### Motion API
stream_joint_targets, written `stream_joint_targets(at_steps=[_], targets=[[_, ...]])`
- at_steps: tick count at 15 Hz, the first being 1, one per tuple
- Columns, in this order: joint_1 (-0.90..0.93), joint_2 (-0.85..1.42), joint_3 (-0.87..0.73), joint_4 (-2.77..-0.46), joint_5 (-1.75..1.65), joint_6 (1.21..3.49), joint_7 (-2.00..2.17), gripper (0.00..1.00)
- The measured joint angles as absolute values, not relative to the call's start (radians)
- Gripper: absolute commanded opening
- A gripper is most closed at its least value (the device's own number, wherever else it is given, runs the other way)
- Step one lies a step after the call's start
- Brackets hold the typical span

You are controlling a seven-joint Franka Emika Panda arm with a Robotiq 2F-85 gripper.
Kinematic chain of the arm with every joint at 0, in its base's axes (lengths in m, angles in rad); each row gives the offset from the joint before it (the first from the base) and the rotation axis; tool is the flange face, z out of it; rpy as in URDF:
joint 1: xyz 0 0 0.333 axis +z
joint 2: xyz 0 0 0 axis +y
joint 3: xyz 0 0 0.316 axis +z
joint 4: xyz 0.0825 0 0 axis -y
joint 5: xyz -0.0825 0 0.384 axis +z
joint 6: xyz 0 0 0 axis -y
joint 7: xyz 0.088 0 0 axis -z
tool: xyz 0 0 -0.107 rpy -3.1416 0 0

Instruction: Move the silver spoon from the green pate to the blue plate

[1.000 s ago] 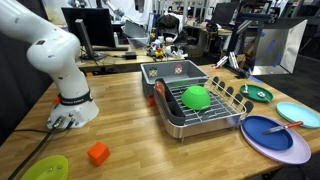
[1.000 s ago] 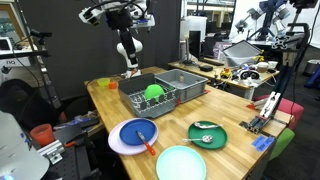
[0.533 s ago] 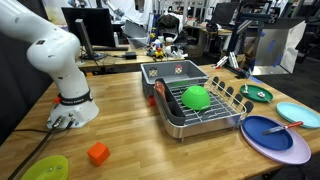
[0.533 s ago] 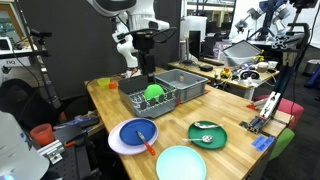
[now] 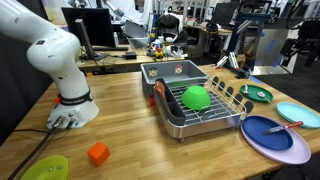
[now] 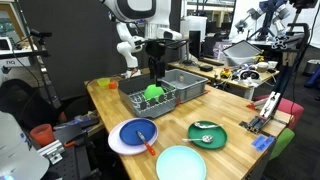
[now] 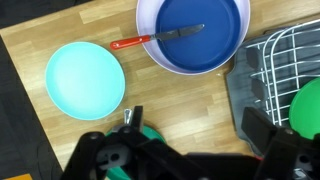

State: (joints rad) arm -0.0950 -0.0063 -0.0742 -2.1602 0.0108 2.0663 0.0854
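Note:
The silver spoon [image 6: 207,126] lies on the green plate [image 6: 207,134]. The plate's rim [image 7: 150,131] and the spoon's tip [image 7: 127,117] show at the bottom of the wrist view. The blue plate [image 6: 133,136] holds a red-handled knife [image 7: 160,38] and also shows in the wrist view [image 7: 195,30] and in an exterior view [image 5: 272,135]. My gripper [image 6: 155,66] hangs above the table, between the green plate and the dish rack. Its fingers [image 7: 200,130] are open and empty.
A dish rack [image 6: 150,102] holds a green bowl [image 5: 196,97], next to a grey bin [image 6: 186,83]. A light cyan plate [image 7: 85,78] lies beside the blue one. A red block [image 5: 97,153] and a lime plate [image 5: 45,168] sit near the robot base [image 5: 70,110].
My gripper has moved to the right and lower, from up near the back to above the table between the green plate and the dish rack. The plates and spoon have not moved.

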Motion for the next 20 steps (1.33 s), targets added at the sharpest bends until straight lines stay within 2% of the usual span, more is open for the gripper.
stream_joint_targets(at_steps=[11, 20], targets=[[-0.095, 0.018, -0.08, -2.153, 0.035, 2.07, 0.097, 1.0], [-0.148, 0.31, -0.13, -1.948, 0.203, 2.22, 0.092, 1.0]])
